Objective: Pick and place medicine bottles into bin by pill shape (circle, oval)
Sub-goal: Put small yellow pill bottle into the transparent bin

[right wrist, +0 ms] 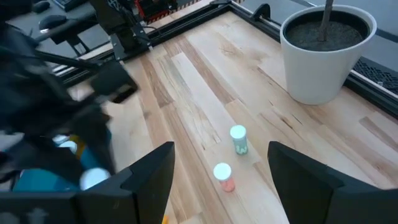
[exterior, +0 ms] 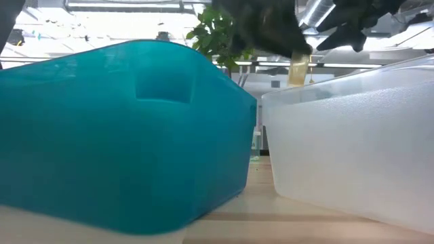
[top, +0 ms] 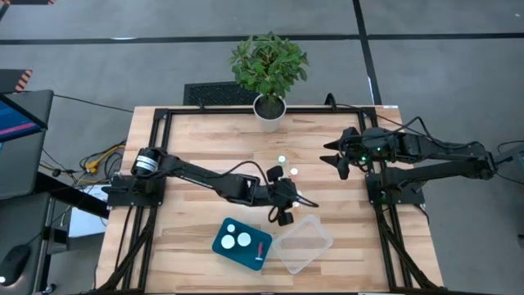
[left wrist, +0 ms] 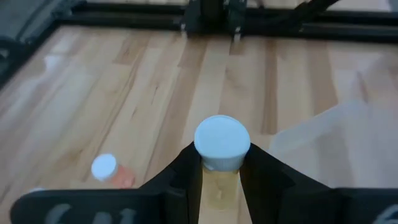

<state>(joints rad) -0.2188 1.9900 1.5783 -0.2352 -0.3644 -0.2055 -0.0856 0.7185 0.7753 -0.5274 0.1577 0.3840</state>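
Note:
My left gripper (top: pixel 284 216) is shut on a medicine bottle with a white cap (left wrist: pixel 222 142) and a yellowish body, above the table behind the clear bin (top: pixel 301 242). In the low view the bottle (exterior: pixel 298 68) shows above the clear bin's rim. Two more bottles stand on the table further back, one greenish (right wrist: pixel 238 138) and one orange (right wrist: pixel 222 175). Three white caps (top: pixel 237 235) show inside the teal bin. My right gripper (top: pixel 337 160) is open and empty at the table's right, to the right of those two bottles. My left gripper pinches the bottle's yellowish body (left wrist: pixel 219 186) between its two fingers, just below the white cap. The fingers (left wrist: pixel 186 171) stand on either side of it and slant down. The bottle is lifted clear of the table, cap uppermost.
A potted plant in a white pot (top: pixel 268 111) stands at the table's far edge. A black frame (top: pixel 164 115) runs around the tabletop. In the low view the teal bin (exterior: pixel 122 135) and the clear bin (exterior: pixel 352 142) stand side by side at the near edge.

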